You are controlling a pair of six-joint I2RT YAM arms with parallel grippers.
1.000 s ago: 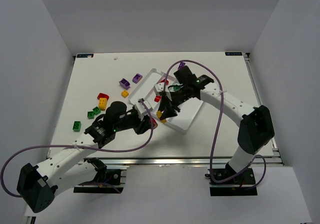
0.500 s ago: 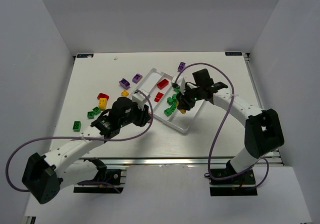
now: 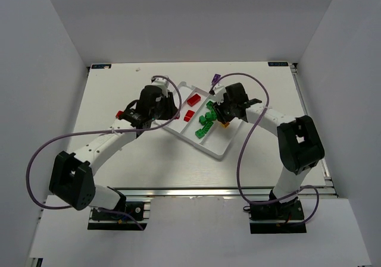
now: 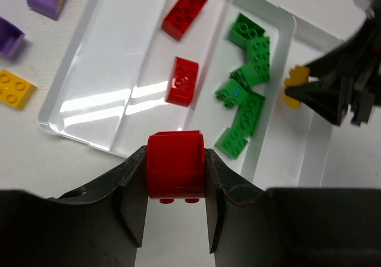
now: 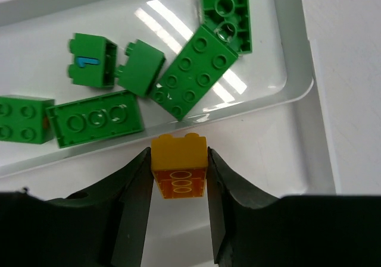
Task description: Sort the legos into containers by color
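- The left tool [image 4: 174, 160] pinches a red brick [image 4: 175, 175] at the rim of the tray [image 4: 89, 100], mid-desk toward the far edge; dropped here, it may land outside.
- The right tool [image 5: 178, 159] pinches a yellow brick [image 5: 178, 175] beside the green bricks [image 5: 193, 79]; it could bounce in among them.

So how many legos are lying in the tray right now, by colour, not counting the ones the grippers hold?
Red legos: 2
Green legos: 6
Total in the tray: 8
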